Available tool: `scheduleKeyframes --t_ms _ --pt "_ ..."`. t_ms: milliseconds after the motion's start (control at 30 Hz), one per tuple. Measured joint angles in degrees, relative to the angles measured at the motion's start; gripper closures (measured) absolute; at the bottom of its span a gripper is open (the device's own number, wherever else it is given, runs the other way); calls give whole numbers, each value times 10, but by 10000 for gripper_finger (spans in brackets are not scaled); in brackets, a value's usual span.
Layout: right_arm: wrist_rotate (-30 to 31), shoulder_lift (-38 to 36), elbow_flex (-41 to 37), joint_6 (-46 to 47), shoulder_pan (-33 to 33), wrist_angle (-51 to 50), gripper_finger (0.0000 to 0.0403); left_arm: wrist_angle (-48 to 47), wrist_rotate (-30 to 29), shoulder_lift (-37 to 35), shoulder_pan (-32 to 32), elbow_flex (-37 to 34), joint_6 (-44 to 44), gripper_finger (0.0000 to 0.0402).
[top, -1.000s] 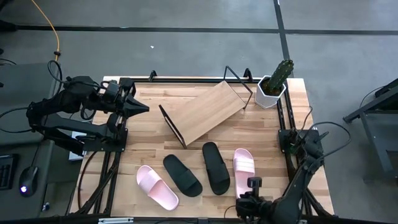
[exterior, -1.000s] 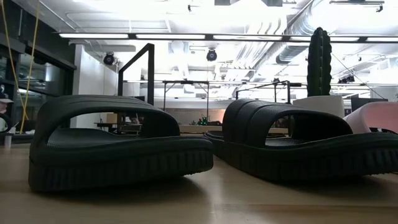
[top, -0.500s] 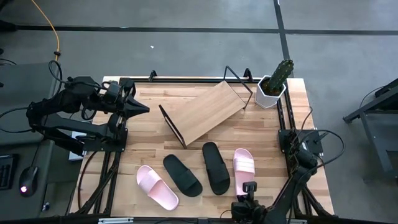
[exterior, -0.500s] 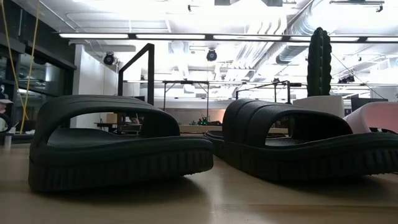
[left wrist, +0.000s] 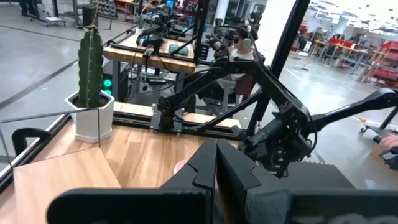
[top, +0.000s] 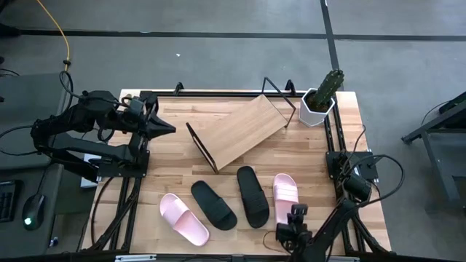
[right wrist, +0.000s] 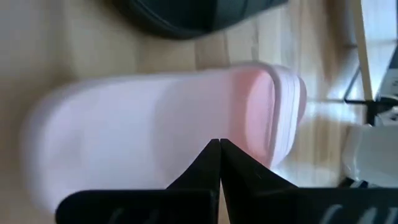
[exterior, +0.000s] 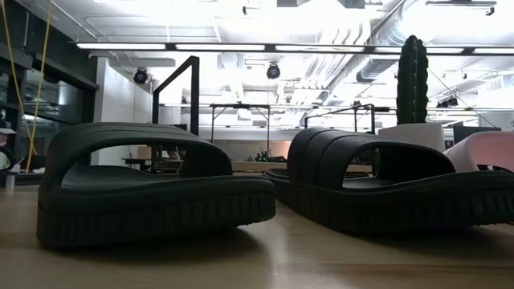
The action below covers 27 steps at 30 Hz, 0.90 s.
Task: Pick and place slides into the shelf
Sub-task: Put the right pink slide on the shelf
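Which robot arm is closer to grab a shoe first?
Probably the right. The right gripper, shut, sits at the table's near edge beside the right-hand pale pink slide. The left gripper, also shut, waits far off by the slanted light-wood shelf.

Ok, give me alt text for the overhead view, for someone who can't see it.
Overhead view of a wooden table: four slides lie in a row near the front edge, pale pink, black, black, pale pink, below an empty slanted wooden shelf. The right gripper, shut, hovers by the right pink slide; the left gripper, shut, waits at the left edge. A potted cactus stands in the far right corner.
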Motion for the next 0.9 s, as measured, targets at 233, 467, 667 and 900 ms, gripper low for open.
scheduleKeyframes --t_ms 233,467,667,900 --pt "3 0 -24 9 0 0 403 0 -5 0 0 0 0 401" --pt "24 0 -11 -13 -4 0 403 1 -6 0 0 0 0 401" --pt "11 0 4 -56 -12 0 395 1 -6 0 0 0 0 401" --pt "14 0 19 -100 -24 1 357 1 -6 0 0 0 0 401"
